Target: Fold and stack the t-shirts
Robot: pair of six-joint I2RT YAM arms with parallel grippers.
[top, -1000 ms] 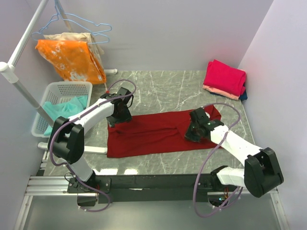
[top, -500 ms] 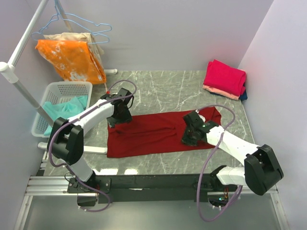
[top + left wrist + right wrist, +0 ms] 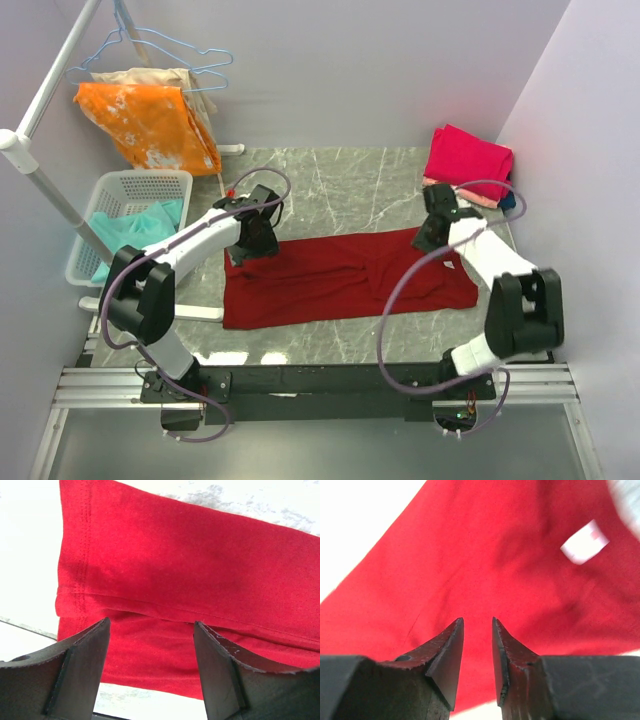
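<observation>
Over the far-left corner of the maroon t-shirt [image 3: 340, 275]: left pincer [image 3: 150, 667], jaws spread wide, nothing between them, only cloth below. Wrist view shows the stitched hem at the left and a fold line running across just ahead of the fingers [image 3: 80, 675]. Can't tell if the tips touch the cloth.

Right pincer [image 3: 477, 655] is over the far-right end of the same shirt. Jaws are a narrow slit apart, nothing clamped, red cloth visible through the gap. Small white label [image 3: 584, 542] on the shirt ahead of it, blurred.

Maroon t-shirt lies flat on the desk [image 3: 340, 185], folded into a long strip running left-right. Right end is about as wide as the left, with a crease right of centre.

Far-right desk corner: stack of folded t-shirts. Bright pink t-shirt [image 3: 468, 160] on top, peach t-shirt [image 3: 450, 188] under it, dark blue t-shirt [image 3: 510, 200] peeking out at the stack's right side. Stack is just beyond the right pincer and apart from the maroon shirt.

Off the desk's left edge: white basket [image 3: 140, 180] with a teal t-shirt [image 3: 130, 225] bunched inside. Behind it, a white rack [image 3: 50, 95] with an orange cloth [image 3: 150, 125] draped over it and pale blue wire hangers [image 3: 195, 60] above.
</observation>
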